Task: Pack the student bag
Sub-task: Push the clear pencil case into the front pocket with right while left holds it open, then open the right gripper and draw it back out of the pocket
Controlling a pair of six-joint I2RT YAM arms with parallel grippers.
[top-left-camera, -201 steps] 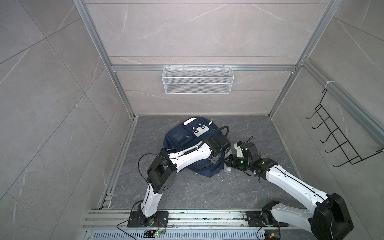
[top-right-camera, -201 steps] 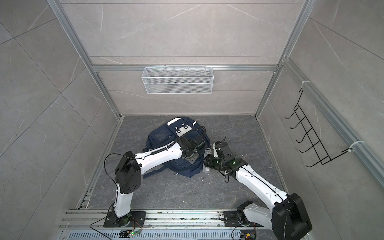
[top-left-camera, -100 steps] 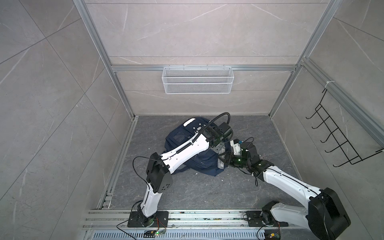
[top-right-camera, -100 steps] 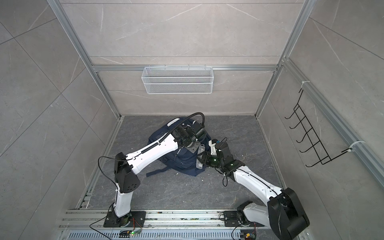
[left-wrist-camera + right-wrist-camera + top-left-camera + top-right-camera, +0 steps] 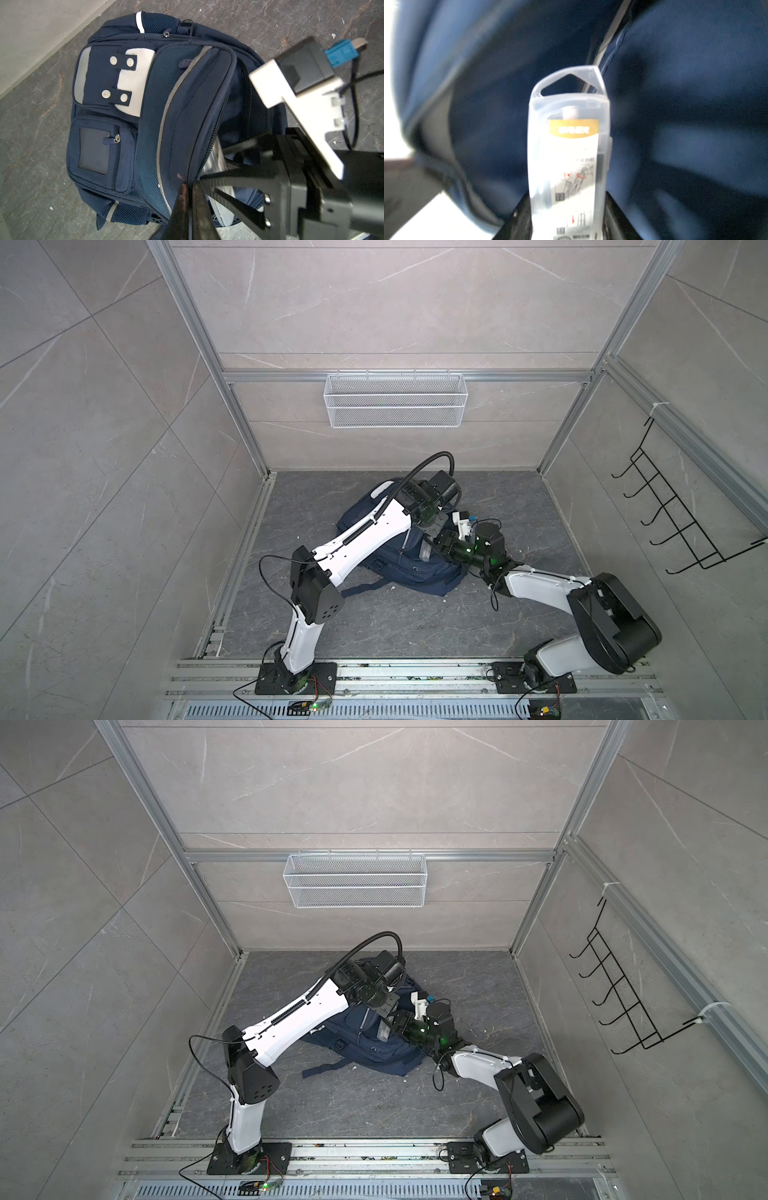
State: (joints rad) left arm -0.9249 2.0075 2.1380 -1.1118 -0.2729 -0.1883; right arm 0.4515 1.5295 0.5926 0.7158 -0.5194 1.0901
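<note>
The student bag point(image 5: 133, 128) lies front-up on the grey worktop point(image 5: 374, 630), directly beneath both sets of fingers. The left fingers point(image 5: 187, 190) are pressed fully together on the zipper edge of the bag's front section, pulling it up so that a gap stands open just beside them. The right fingers point(image 5: 209, 176) stand about half apart, clamped on the two sides of a clear plastic case point(image 5: 569, 145) with a yellow label. Its hanger end sticks out ahead of them and appears to sit in that gap already, with dark fabric all round it. The step in hand looks like sliding the case into the compartment. To do it well, the left fingers should hold the lip high and taut, since slack cloth would fold over the case's leading corner. The right fingers should push along the case's long axis, passing under the raised lip without striking the left fingers close by. They should let go only once most of the case is inside, or it may tip back out.
</note>
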